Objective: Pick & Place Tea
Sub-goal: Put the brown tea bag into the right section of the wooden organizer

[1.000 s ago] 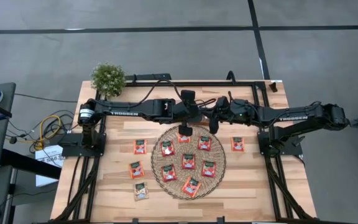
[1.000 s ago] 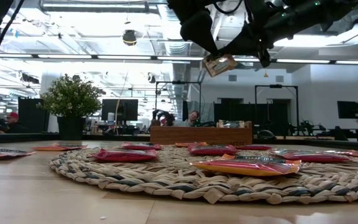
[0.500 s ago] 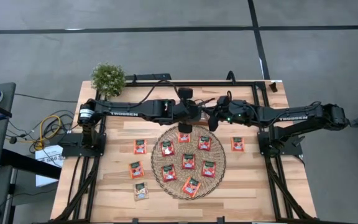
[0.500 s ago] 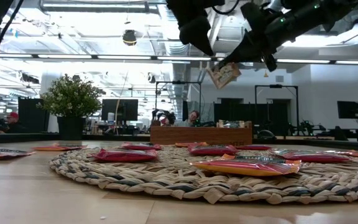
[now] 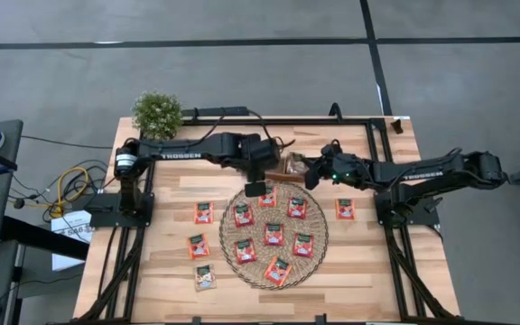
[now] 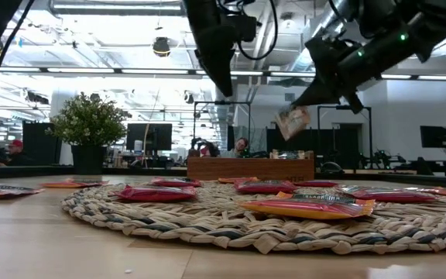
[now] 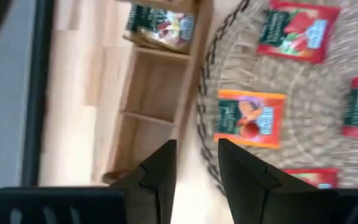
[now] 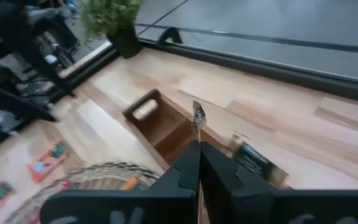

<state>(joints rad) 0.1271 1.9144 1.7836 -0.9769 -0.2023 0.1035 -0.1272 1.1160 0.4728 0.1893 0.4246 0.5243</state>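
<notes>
right hand [image 8: 197, 163] | pinching sachet [image 8: 198, 116] edge-on | above wooden tray [image 8: 166, 127]

My fingers [image 7: 160, 171] are matte black. Below me the round mat [image 5: 242, 262] is woven tan straw, dotted with red-orange tea packets [image 5: 273, 233] with dark green labels. The tray [image 7: 157, 96] is warm brown on a pale striped wood table [image 5: 170, 271].

An open-plan lab or office: exposed ceiling ducts [image 6: 91, 8], monitors [image 6: 147, 136], and a seated person [image 6: 241, 146] behind.
</notes>
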